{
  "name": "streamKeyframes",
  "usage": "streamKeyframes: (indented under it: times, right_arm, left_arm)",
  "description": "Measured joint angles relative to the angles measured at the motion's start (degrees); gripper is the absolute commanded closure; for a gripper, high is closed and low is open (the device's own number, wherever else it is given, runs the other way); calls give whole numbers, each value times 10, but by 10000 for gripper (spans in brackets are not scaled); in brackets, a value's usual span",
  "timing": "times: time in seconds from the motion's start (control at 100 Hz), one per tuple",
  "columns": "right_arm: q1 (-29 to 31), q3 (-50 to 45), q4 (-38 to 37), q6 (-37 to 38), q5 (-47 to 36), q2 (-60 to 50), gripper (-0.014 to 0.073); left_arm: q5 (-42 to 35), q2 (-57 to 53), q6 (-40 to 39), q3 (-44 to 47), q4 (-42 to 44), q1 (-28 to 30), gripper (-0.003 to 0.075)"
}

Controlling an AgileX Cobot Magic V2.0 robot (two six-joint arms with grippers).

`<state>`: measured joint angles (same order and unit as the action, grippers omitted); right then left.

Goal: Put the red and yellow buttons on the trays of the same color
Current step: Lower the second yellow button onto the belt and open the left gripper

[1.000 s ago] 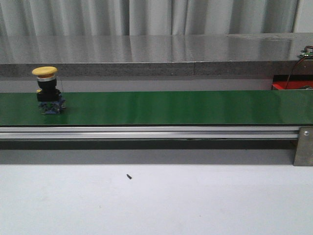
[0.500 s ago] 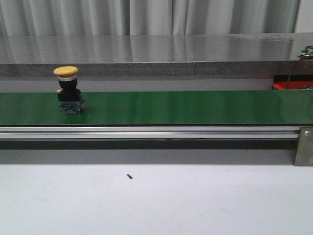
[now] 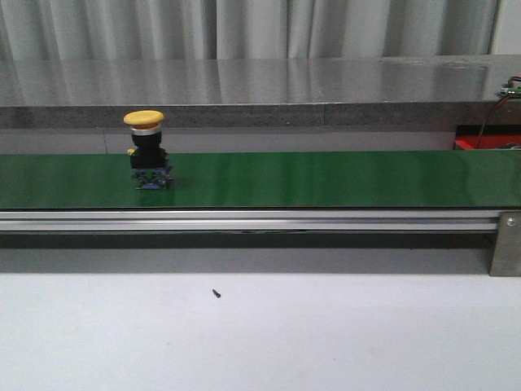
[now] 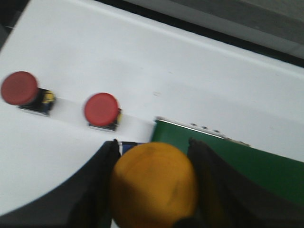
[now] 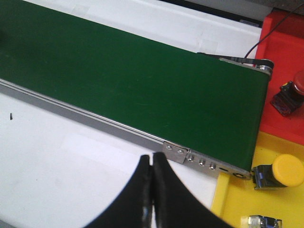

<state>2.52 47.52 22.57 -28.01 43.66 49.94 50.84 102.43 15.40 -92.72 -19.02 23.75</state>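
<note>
Now a yellow button stands upright on the green belt, left of centre. Left gripper is clamped around another yellow button. Right gripper is pressed closed, empty, near the yellow tray.

You count three red buttons, two just past the left pincer; three yellow buttons, one between its fingers; two trays near the right pincer.
</note>
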Motion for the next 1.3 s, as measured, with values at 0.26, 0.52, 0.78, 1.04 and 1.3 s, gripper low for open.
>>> streamKeyframes:
  times: [0.26,0.52,0.78,1.04,1.3]
  right_arm:
    - [0,0,0,0,0,0,689]
    - [0,0,0,0,0,0,689]
    - [0,0,0,0,0,0,689]
    - [0,0,0,0,0,0,689]
    - [0,0,0,0,0,0,689]
  left_arm:
    - [-24,-17,5,95,-4,-95,677]
    - [-81,-17,5,156,-6,-165,673]
    - [-85,-17,5,158,-7,-174,388]
    - [-85,-17,5,158,-7,-174,89]
    - [-81,-61,9,158,-7,-174,90]
